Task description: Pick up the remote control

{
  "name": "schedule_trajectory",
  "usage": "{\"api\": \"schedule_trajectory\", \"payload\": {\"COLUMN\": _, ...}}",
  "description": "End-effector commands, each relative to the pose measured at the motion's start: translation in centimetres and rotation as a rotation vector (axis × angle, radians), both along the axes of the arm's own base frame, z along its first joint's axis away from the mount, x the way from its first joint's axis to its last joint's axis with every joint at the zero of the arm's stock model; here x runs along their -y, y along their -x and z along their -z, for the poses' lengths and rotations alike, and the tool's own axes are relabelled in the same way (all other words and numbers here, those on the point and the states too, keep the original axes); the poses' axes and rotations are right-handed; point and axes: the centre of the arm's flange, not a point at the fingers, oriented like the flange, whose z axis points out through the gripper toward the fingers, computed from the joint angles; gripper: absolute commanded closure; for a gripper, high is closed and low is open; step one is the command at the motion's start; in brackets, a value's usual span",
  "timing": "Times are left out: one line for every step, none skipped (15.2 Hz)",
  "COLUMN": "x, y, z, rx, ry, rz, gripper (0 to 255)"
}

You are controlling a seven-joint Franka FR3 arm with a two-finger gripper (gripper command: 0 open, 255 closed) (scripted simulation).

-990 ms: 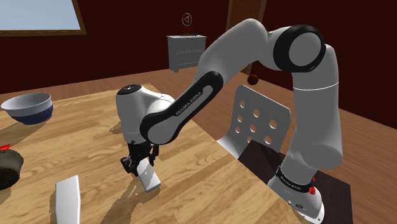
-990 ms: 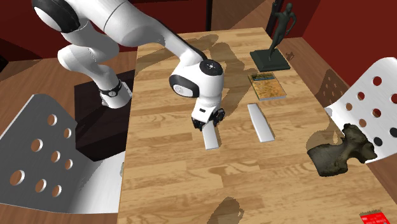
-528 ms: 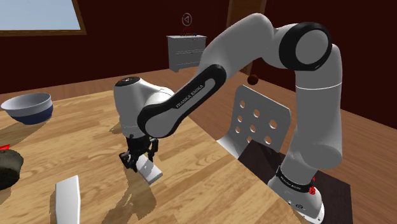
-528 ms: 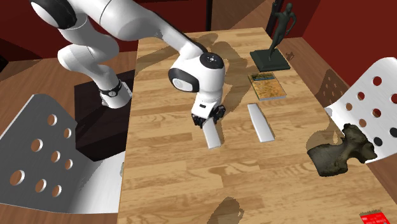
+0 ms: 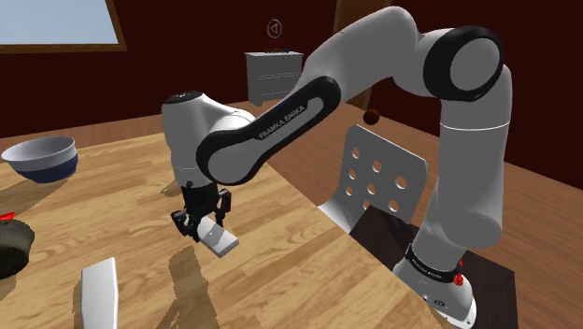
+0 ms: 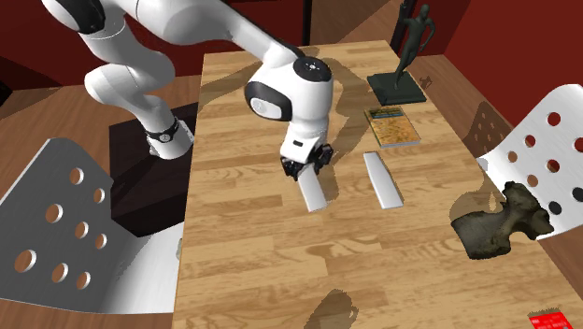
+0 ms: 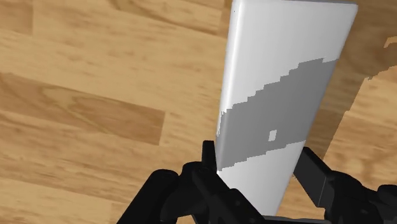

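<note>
The remote control (image 5: 220, 241) is a plain white flat slab, hanging tilted a little above the wooden table (image 5: 308, 243) with its shadow below it. My black gripper (image 5: 207, 224) is shut on its upper end. In the second exterior view the gripper (image 6: 306, 168) holds the remote (image 6: 314, 193) near the table's middle, its free end pointing toward the camera. In the wrist view the remote (image 7: 280, 83) runs away from the gripper (image 7: 259, 164), both fingers pressed against its long edges.
A second white slab (image 6: 383, 179) lies beside the held one, with a book (image 6: 391, 126) and a dark statue (image 6: 406, 51) beyond it. A bowl (image 5: 42, 157) and a dark lump (image 5: 11, 245) stand farther off. Perforated white chairs (image 5: 378, 182) (image 6: 65, 234) flank the table.
The hand has risen with the remote clasped in it. The remote's lower end has left the tabletop and now hangs above its shadow.
</note>
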Motion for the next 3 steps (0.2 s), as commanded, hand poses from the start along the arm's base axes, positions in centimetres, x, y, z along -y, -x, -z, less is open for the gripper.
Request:
{"api": "schedule_trajectory", "payload": {"x": -0.01, "y": 0.01, "z": -1.18, "rx": 0.000, "ry": 0.000, "rz": 0.000, "gripper": 255}}
{"api": "schedule_trajectory", "payload": {"x": -0.01, "y": 0.01, "z": -1.25, "rx": 0.000, "ry": 0.000, "rz": 0.000, "gripper": 255}}
{"api": "schedule_trajectory", "payload": {"x": -0.01, "y": 0.01, "z": -1.25, "rx": 0.000, "ry": 0.000, "rz": 0.000, "gripper": 255}}
